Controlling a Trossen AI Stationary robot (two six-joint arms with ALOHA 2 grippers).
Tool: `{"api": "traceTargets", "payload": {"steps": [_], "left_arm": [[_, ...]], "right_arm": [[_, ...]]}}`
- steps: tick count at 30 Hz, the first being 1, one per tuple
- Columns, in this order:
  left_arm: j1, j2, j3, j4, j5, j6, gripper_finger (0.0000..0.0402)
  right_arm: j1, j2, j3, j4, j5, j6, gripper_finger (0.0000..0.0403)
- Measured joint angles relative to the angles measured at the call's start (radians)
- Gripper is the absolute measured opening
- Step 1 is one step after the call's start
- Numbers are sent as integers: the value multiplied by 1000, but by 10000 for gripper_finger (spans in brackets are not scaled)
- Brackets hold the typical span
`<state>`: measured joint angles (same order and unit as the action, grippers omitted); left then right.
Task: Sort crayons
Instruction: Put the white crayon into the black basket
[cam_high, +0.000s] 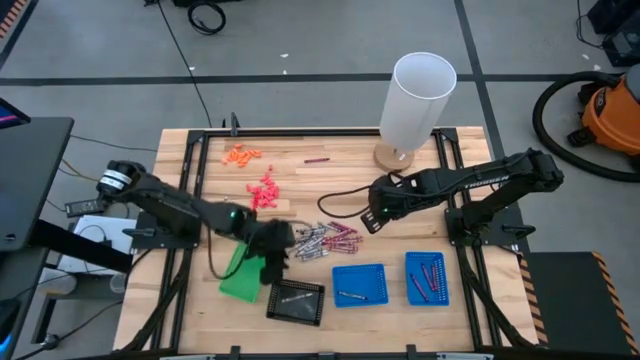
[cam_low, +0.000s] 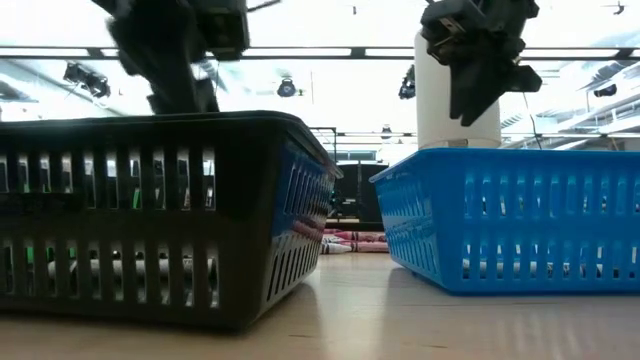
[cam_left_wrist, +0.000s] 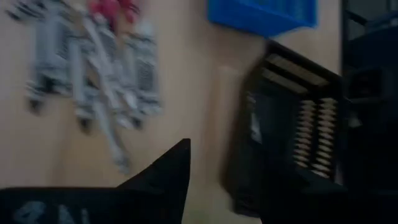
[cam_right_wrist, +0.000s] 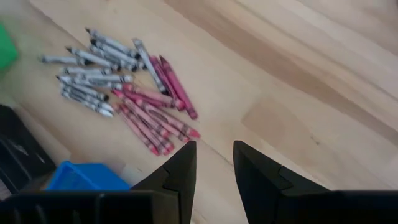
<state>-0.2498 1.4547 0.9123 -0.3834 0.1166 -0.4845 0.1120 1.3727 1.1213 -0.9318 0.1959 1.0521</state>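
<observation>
Wooden counter (cam_high: 330, 190): left gripper (cam_high: 273, 262), jaws parted and empty, over black slotted tray (cam_high: 296, 301); right gripper (cam_right_wrist: 211, 163) slightly open, empty. Maroon-and-grey crayons (cam_high: 326, 241) lie tangled, so a grab risks mixed colours.

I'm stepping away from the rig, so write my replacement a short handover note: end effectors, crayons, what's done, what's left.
Left end effector: above the black tray, between it and the green tray; nothing seen in it.
Right end effector: open, empty, hovering beside the crayon pile.
Crayons: most lie mixed, grey and maroon, in the pile; one alone near the table's far edge.
Done: a few crayons in the two blue trays.
Left: the pile and the stray.
</observation>
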Motion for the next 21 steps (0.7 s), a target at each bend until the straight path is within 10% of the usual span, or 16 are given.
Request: {"api": "traceTargets", "payload": {"steps": [21], "left_arm": [[485,114,-4,132,-14,318,160]], "right_arm": [[0,0,0,40,143,13,114]]}}
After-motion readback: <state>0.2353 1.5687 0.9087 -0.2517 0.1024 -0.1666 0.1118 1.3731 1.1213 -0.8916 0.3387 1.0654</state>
